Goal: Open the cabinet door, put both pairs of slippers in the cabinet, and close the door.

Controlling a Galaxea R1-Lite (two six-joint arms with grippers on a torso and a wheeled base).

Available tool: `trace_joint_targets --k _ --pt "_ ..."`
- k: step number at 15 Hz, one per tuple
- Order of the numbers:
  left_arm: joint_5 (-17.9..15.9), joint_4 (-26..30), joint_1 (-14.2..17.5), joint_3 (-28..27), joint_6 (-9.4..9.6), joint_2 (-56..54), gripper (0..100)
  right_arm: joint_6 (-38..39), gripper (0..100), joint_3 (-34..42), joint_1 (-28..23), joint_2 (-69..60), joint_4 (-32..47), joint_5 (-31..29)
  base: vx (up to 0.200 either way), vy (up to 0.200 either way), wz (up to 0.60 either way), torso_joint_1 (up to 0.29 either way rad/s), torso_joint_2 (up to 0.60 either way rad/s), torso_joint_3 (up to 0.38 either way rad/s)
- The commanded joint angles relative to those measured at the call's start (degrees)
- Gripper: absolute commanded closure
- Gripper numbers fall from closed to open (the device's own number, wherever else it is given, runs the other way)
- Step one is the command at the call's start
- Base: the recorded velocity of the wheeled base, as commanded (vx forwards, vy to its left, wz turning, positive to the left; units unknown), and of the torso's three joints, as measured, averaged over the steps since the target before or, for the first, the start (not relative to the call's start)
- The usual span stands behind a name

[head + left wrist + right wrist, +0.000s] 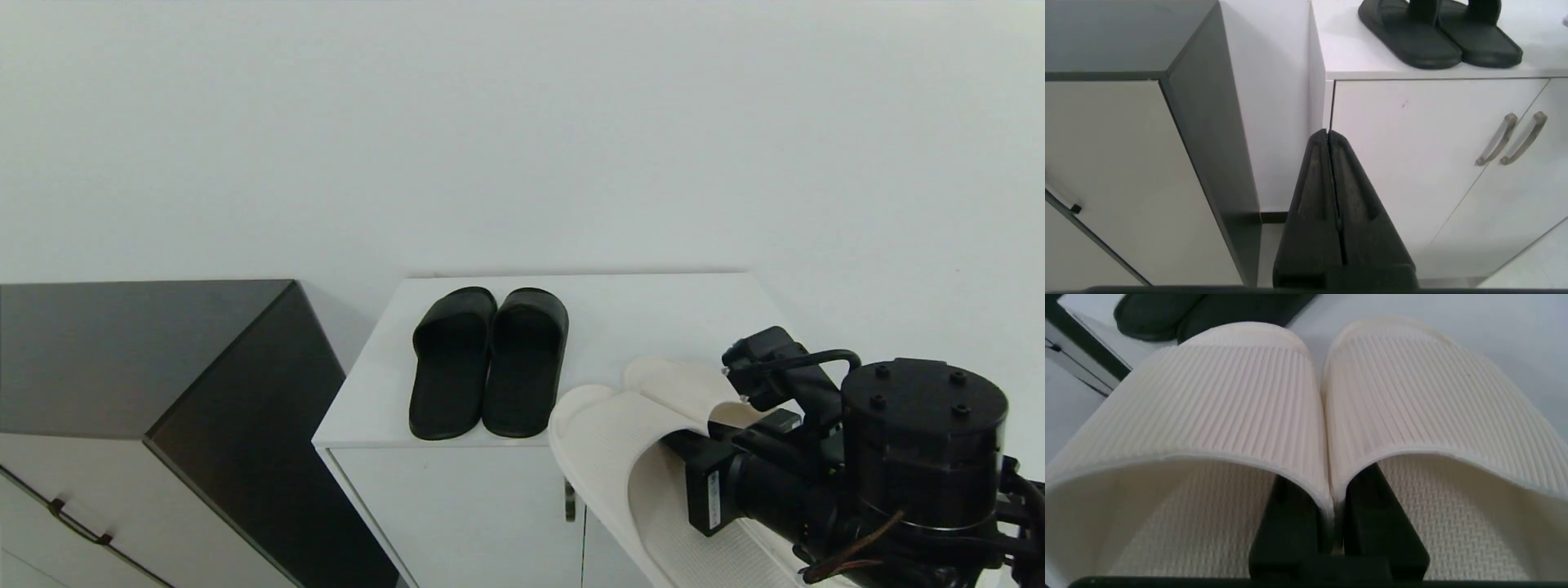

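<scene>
From my head, the black slippers (488, 363) are lying on top of the white cabinet (653, 318), its doors (457, 514) shut. The white slippers (620, 441) are hanging at its front edge. At my left wrist, my left gripper (1328, 147) is pressing shut on nothing, before the cabinet. At my right wrist, my right gripper (1331, 539) is pinching both white slippers together.

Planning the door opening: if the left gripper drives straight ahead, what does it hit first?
Probably the white cabinet's left front edge, beside the gap to the dark cabinet; depth is unclear.
</scene>
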Motion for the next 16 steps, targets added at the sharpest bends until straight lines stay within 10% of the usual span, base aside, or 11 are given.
trace_joint_targets --k 1,16 --pt "0.0 0.0 0.0 0.0 -0.04 0.0 100 -0.1 100 0.9 0.3 -1.7 0.0 0.4 -0.2 0.0 0.0 0.022 0.0 0.007" --pt "0.2 -0.1 0.0 0.0 -0.22 0.0 100 -0.2 100 3.7 0.1 -2.3 -0.4 3.9 -0.053 0.0 0.0 -0.002 0.0 0.001"
